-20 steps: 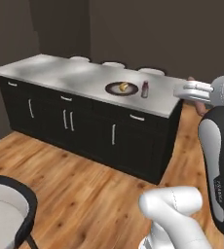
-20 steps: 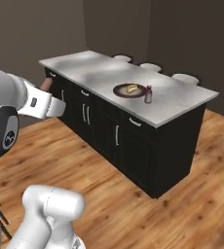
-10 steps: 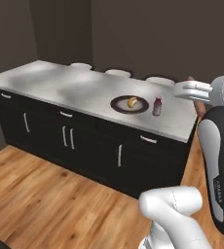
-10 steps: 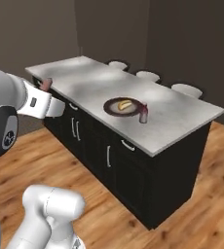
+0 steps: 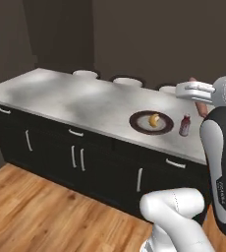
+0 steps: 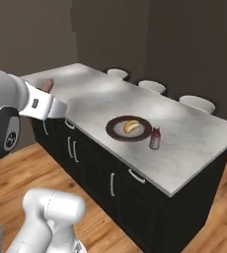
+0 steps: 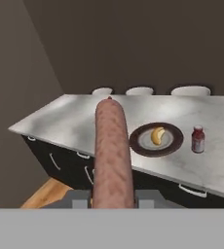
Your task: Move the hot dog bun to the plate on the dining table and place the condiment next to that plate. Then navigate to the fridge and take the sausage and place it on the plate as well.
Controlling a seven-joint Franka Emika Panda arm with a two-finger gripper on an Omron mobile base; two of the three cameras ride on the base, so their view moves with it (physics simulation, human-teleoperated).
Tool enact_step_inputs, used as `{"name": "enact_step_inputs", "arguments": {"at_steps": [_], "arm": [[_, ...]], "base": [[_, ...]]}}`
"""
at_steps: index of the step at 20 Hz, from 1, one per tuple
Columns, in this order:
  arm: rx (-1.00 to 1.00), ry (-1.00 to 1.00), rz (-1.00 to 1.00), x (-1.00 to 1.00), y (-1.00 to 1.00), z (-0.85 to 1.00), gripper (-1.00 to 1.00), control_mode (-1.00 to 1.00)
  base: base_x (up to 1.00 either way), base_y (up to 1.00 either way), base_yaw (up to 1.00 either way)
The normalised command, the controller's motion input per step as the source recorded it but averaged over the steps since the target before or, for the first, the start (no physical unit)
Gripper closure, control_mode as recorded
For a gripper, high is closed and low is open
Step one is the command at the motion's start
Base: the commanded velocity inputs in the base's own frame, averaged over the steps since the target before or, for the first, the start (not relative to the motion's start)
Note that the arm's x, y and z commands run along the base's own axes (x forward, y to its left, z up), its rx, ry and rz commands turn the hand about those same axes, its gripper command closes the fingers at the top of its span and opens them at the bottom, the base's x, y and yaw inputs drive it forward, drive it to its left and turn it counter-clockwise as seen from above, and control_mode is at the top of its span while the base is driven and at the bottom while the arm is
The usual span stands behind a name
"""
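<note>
A robot arm carries the sausage [image 7: 113,153] toward the dining table [image 5: 61,101], its gripper [image 7: 113,198] clenched around the middle so that the slim pink length juts out on both sides of the hand, well short of the tabletop. On the marble top sits the plate [image 6: 113,132], dark-rimmed, with the hot dog bun [image 6: 131,126] already lying in its pale centre and the condiment [image 6: 155,138] standing upright just beside the rim, so by all appearances only the delivery of the sausage remains. The risks lie in that last stretch: the grip takes only the middle of a long, smooth thing, so a sharp swing or sudden stop of the base could, in all likelihood, let it pivot or slip from between the fingers and drop to the wooden floor [image 5: 41,216]. The bun occupies the middle of the plate, leaving ample bare surface around it; a release made too high or off to one side could send the sausage rolling over the rim onto the marble. The bottle stands close to the plate, and a low sweep from that side could tip it over. The pale stool seats [image 6: 150,86] beyond the far edge appear well clear of the approach
</note>
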Motion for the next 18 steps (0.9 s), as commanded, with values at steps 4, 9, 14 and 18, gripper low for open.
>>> {"name": "enact_step_inputs", "arguments": {"at_steps": [4, 9, 14, 18], "arm": [[0.00, 0.00, 0.00, 0.00, 0.00, 0.00, 1.00, 1.00], [0.00, 0.00, 0.00, 0.00, 0.00, 0.00, 1.00, 1.00], [0.00, 0.00, 0.00, 0.00, 0.00, 0.00, 1.00, 1.00], [0.00, 0.00, 0.00, 0.00, 0.00, 0.00, 1.00, 1.00]], "base": [[0.61, 0.46, -0.27], [0.44, 0.42, -0.43], [0.50, 0.31, -0.53], [0.62, 0.29, -0.52]]}}
